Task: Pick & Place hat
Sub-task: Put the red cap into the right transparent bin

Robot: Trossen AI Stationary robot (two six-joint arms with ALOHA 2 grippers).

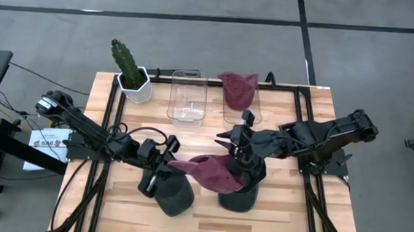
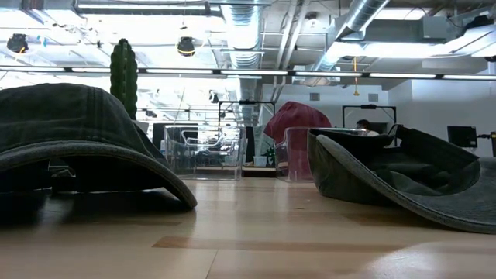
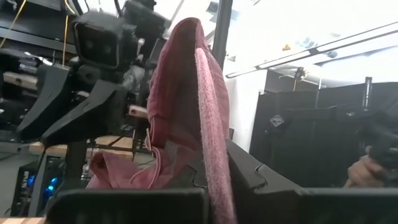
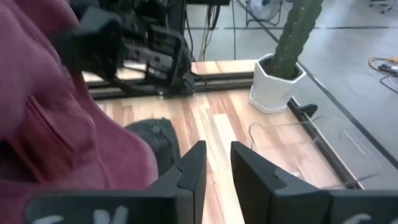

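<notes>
A maroon hat [image 1: 212,173] hangs in the air over the table's near middle, and my left gripper [image 1: 169,157] is shut on its left end. The hat fills the middle of the left wrist view [image 3: 186,99]. My right gripper [image 4: 214,163] stands just beyond the hat's right part [image 1: 228,152], slightly open and empty, with the hat [image 4: 56,124] beside its fingers. Two dark grey hats lie on the table under the maroon one. One is crown up [image 1: 172,195] [image 2: 77,132] and one is upside down [image 1: 238,195] [image 2: 395,174]. A second maroon hat [image 1: 238,89] sits in a clear container. My left gripper pinches the maroon hat's edge [image 3: 214,180] between its two fingers, coming level from the table's left. The edge runs on from the fingers as a narrow band, and the rest of the hat hangs slack beyond it. The hat is clear of the table.
A cactus in a white pot [image 1: 131,73] stands at the far left. Two clear containers stand at the far middle, one of them empty [image 1: 187,96]. Bare wood lies at the table's near edge [image 1: 112,212] and at its right side.
</notes>
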